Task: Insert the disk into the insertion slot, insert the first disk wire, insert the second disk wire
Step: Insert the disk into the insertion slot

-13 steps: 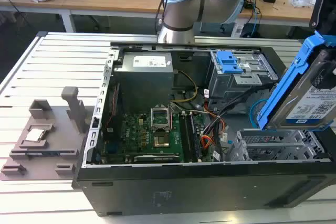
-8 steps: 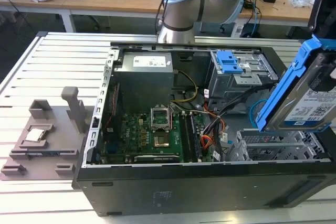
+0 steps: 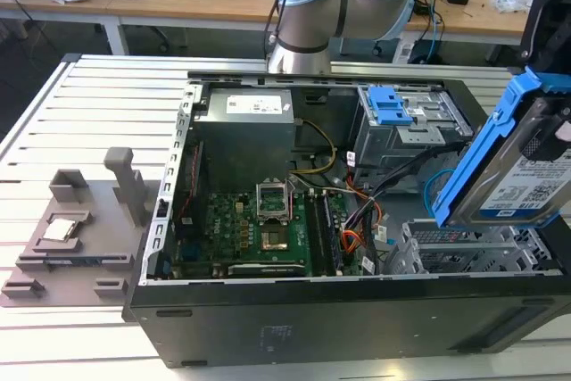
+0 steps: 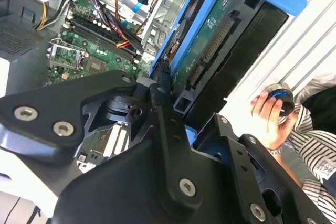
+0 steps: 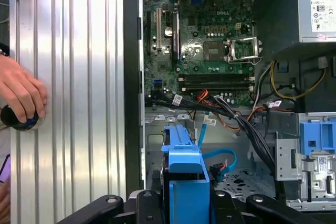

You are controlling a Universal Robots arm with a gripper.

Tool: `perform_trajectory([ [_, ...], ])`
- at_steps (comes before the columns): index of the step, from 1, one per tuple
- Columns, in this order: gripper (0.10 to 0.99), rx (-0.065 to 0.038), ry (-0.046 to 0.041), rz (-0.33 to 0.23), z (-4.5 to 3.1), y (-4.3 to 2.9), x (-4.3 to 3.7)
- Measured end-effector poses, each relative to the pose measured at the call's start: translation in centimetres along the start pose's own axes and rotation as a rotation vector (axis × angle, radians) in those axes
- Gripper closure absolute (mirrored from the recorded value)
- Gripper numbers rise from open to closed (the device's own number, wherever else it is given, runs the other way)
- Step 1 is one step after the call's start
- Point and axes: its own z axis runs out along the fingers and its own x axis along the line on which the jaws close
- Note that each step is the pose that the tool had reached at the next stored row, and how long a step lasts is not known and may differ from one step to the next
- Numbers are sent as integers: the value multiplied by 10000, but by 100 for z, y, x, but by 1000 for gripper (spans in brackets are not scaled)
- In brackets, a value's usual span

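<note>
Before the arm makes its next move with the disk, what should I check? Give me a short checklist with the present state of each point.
1. Grip: the gripper is shut on the disk, clamping its blue carrier: ok.
2. Disk lined up with the insertion slot: it hangs tilted above the slot, outside it: not ok.
3. Slot mouth free of the blue cable: cannot tell.
4. Person's hand away from the disk: it rests on the table, outside the computer case: ok.
</note>
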Motion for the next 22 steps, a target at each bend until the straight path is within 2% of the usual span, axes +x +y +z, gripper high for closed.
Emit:
perform_trajectory([
  [7, 725, 0, 0, 0, 63, -2, 0],
  [22, 725, 0, 0, 0, 148, -6, 0],
])
